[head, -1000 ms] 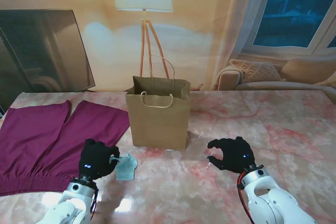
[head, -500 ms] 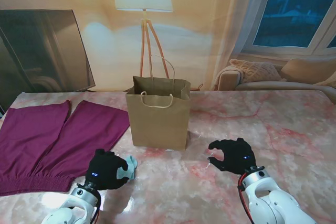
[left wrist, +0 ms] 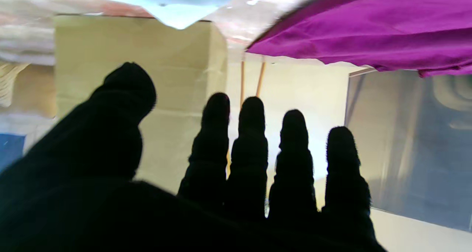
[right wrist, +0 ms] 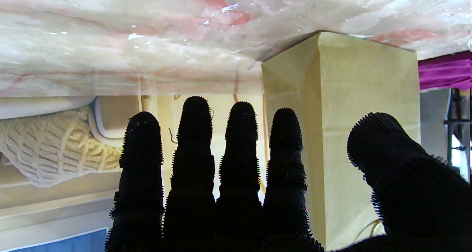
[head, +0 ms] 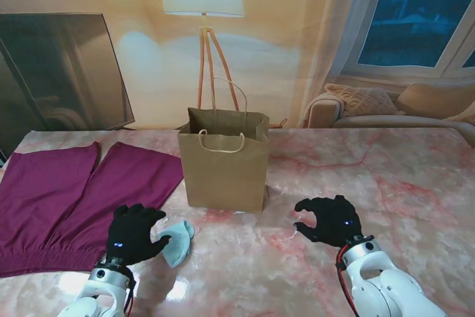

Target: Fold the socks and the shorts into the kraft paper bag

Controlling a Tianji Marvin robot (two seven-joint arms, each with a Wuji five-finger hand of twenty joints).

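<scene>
The kraft paper bag [head: 224,165] stands upright and open at the table's middle; it also shows as the bag [left wrist: 147,67] and the bag [right wrist: 354,108] in the wrist views. The purple shorts [head: 70,198] lie flat at the left, seen too as purple cloth [left wrist: 368,27]. A pale blue sock [head: 177,238] lies bunched near me, left of the bag, and appears as the sock [left wrist: 177,1]. My left hand [head: 132,234] is open beside the sock, its fingers spread, holding nothing. My right hand [head: 326,219] hovers open, nearer to me and right of the bag.
The pink marbled table [head: 356,176] stretches out to the right. Behind it stand a floor lamp [head: 204,5], a dark screen [head: 59,72] at the left and a sofa with a cushion [head: 364,100] at the right.
My left hand was closed over the sock half a second ago; now it has drawn back to the left with fingers spread, and the sock lies free beside it. The right hand has not moved.
</scene>
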